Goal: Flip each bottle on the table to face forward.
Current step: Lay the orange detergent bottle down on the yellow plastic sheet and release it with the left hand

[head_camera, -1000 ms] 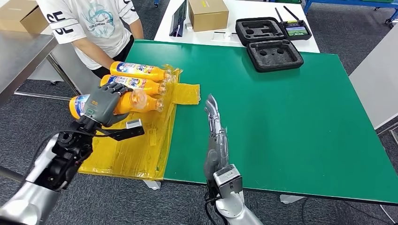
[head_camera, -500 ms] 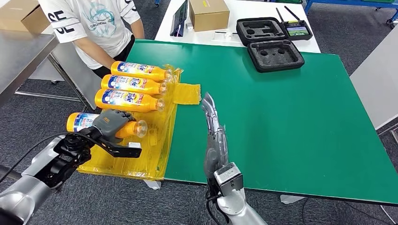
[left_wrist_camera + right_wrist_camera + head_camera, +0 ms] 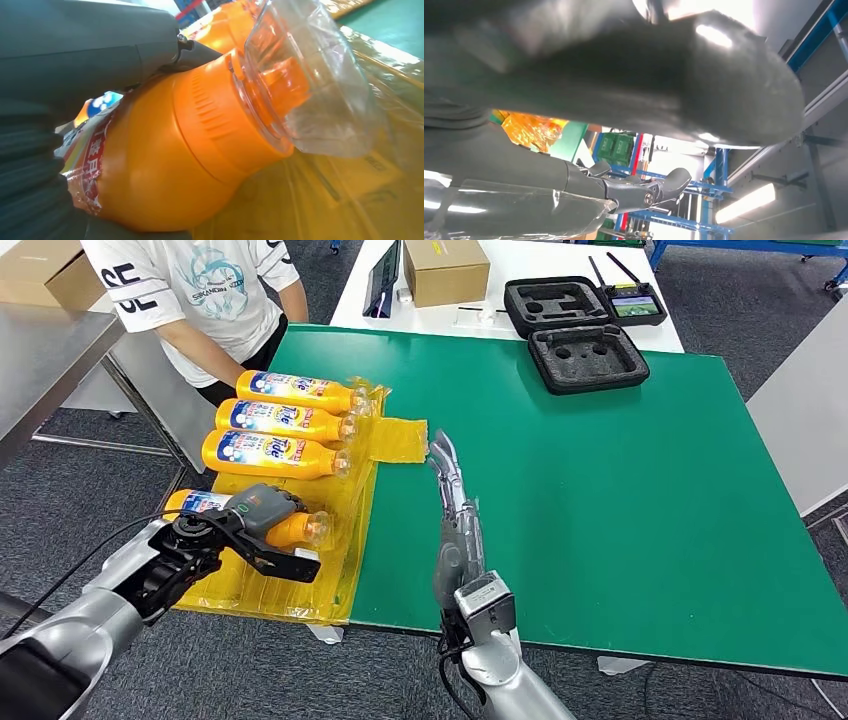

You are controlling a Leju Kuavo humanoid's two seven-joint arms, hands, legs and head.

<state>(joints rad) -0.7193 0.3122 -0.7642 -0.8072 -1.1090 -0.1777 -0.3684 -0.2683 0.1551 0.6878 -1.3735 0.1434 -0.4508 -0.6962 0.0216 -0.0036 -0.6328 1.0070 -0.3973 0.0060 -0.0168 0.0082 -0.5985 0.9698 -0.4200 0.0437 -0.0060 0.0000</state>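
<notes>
- Head view: the left hand (image 3: 262, 510) grips an orange bottle (image 3: 300, 530) lying on its side over the yellow sheet (image 3: 300, 585) at the green table (image 3: 600, 490)'s near left corner, its clear cap pointing right.
- Left wrist view, close up: the dark fingers (image 3: 30, 165) wrap the labelled body of that bottle, and the clear cap (image 3: 310, 85) sticks out beyond them above the yellow sheet.
- 3 more orange bottles (image 3: 280, 420) lie in a row just beyond the held one, side by side on the sheet, labels up and caps to the right.
- The right hand (image 3: 455, 525) stands edge-up over the green table beside the sheet, fingers straight and holding nothing.
- A person in a white shirt (image 3: 200, 285) stands at the table's far left corner.
- An open black foam case (image 3: 585, 355) and a cardboard box (image 3: 445, 270) sit at the far side.
</notes>
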